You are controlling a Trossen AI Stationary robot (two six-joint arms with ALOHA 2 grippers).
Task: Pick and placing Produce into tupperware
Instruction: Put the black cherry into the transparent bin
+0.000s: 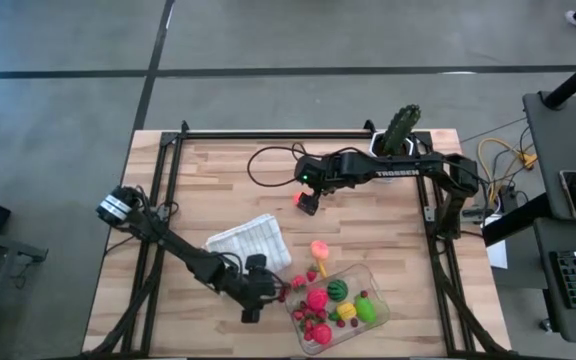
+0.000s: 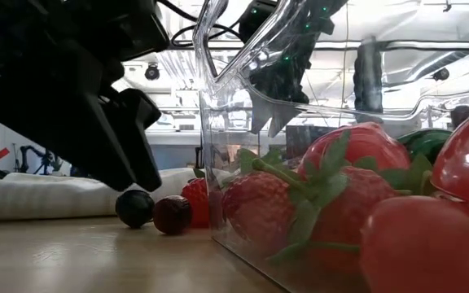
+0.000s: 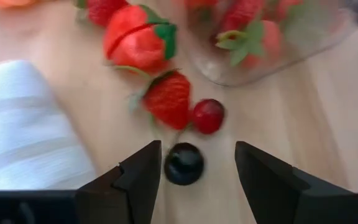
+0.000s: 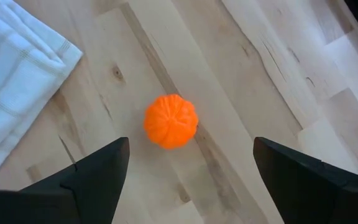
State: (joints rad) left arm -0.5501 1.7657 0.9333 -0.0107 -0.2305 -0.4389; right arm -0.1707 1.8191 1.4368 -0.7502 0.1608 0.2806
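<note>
The produce is light, hard and round — apt to roll, so each piece wants pinching across its middle. The left end effector (image 3: pixel 194 177) stands open over a dark berry (image 3: pixel 183 163) near the worktop's front edge, just outside the tupperware (image 1: pixel 368 278), which is part-filled. The right end effector (image 4: pixel 191 168), open wide, hovers mid-worktop above an orange fruit (image 4: pixel 170 121) — only its wrist view shows this plainly.
</note>
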